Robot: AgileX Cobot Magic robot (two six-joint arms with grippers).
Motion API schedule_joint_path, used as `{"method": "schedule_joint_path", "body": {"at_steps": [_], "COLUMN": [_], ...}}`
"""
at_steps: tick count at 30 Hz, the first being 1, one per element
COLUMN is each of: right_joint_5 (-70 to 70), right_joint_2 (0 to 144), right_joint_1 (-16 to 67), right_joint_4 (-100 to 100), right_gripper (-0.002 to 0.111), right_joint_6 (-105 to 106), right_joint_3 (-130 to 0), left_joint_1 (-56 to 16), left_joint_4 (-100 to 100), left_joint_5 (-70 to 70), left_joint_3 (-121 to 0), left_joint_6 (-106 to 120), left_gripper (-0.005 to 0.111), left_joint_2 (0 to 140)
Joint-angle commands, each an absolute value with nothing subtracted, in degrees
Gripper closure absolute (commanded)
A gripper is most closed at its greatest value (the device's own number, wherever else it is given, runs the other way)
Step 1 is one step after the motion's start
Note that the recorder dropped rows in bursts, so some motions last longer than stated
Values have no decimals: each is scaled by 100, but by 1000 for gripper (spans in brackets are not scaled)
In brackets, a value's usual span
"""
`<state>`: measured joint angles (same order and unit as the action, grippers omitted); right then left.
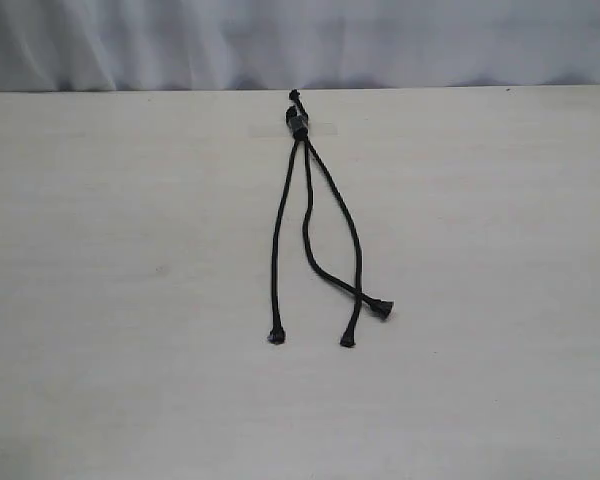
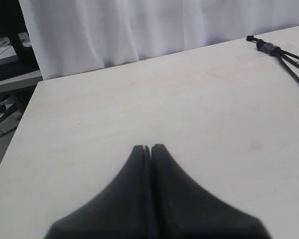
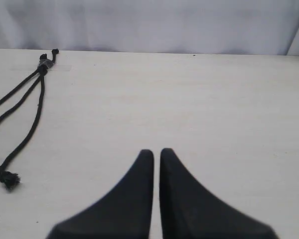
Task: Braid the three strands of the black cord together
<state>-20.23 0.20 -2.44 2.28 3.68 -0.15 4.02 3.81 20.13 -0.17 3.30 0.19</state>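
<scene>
The black cord (image 1: 299,124), well ahead of both jaws
left gripper (image 2: 147,147) jaws pressed together; right gripper (image 3: 156,152) jaws a sliver apart; three strands (image 1: 276,260) loose, two crossing

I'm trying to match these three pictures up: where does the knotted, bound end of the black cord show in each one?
Exterior view: the bound end sits at top centre, near the far edge of the table.
Left wrist view: in the picture's upper right corner.
Right wrist view: in the picture's upper left.
Shared landmark: the white curtain just behind that table edge, close beyond the knot in all three.
</scene>
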Motion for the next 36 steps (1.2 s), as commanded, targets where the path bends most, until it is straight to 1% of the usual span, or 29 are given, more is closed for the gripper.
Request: {"method": "schedule_joint_path", "body": {"at_steps": [1, 16, 21, 27, 36], "right_joint_5": [-1951, -1804, -691, 603, 1189], "right_joint_2": [0, 0, 0, 0, 0], "right_joint_1": [-253, -253, -253, -253, -253], "right_joint_4": [213, 213, 213, 213, 213], "right_gripper": [104, 104, 104, 104, 104], "right_joint_6": [383, 383, 383, 383, 368], "right_joint_3": [0, 0, 0, 0, 0], "left_joint_1": [430, 430, 430, 430, 430], "left_joint_4": [384, 384, 580, 832, 1119], "left_joint_5": [1957, 1983, 1942, 1382, 898], "left_joint_3": [0, 0, 0, 0, 0], "left_joint_6": [326, 326, 326, 326, 326], "left_gripper": [107, 107, 107, 107, 107], "left_joint_2": [0, 0, 0, 0, 0]}}
